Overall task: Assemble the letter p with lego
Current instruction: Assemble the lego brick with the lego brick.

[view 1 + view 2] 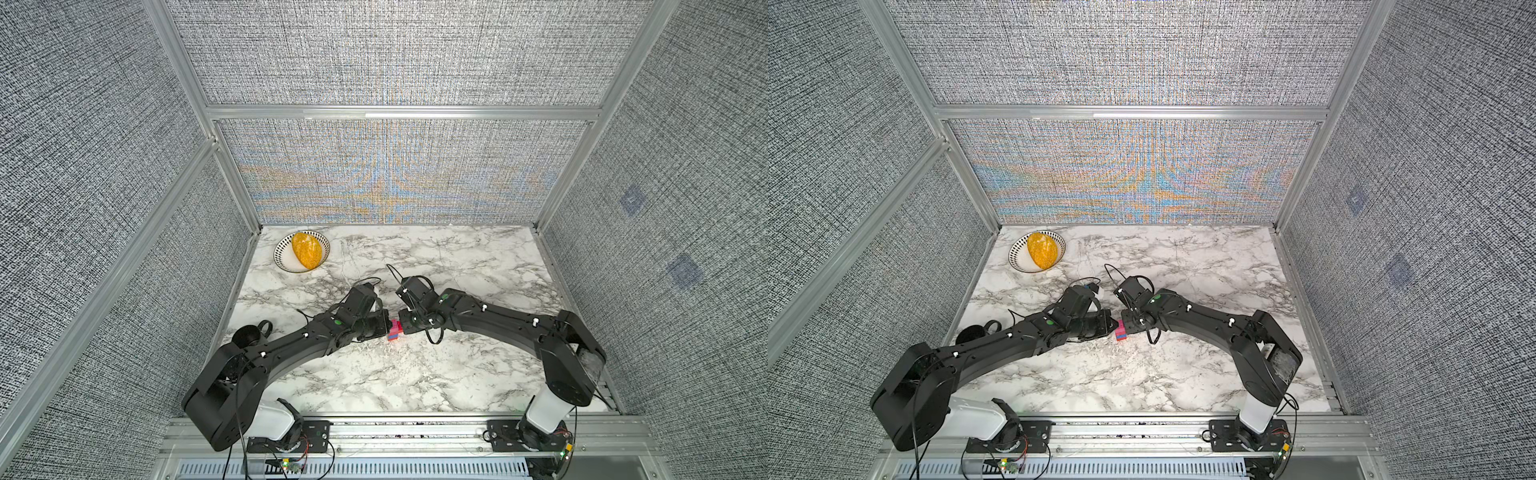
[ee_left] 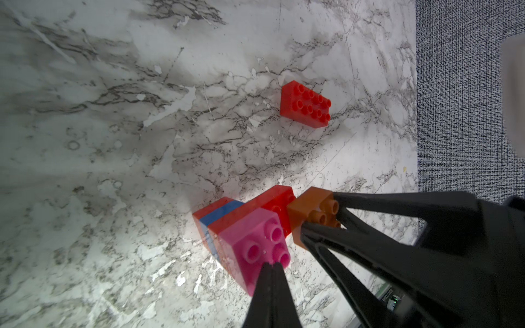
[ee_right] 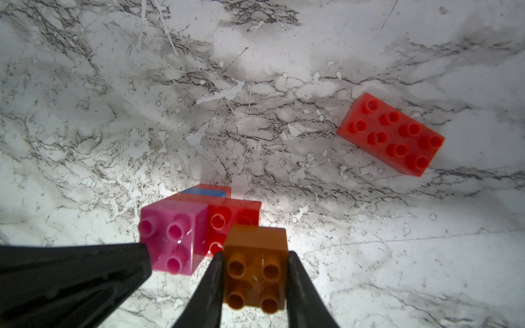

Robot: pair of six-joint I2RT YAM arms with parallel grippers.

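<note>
- The brick stack (image 1: 395, 330) stood near the middle of the table (image 1: 415, 374), in the gap between the two arms, as both top views showed.
- The left hand (image 2: 271, 265) was clenched with nothing between its tips. The tips rested on the pink brick (image 2: 255, 244) at the top of the stack, seemingly to steady it.
- The right hand (image 3: 255, 254) was grasping the orange brick (image 3: 255, 272) by two opposite sides, with the studs facing the wrist camera.
- The long red brick (image 3: 235, 215) under the pink one appeared to run left to right. Pink covered its left half, and bare studs showed on its right half, the side nearer the right hand.
- The orange brick sat over part of those bare studs, just beside the pink brick. Whether it touched them or hung above them could not be told.
- The coming move looked like a short push down by the right arm, with the orange brick squared against the pink one's side.
- A loose red brick (image 3: 390, 133) lay flat on the table, well apart from the stack. The top views did not show it.
</note>
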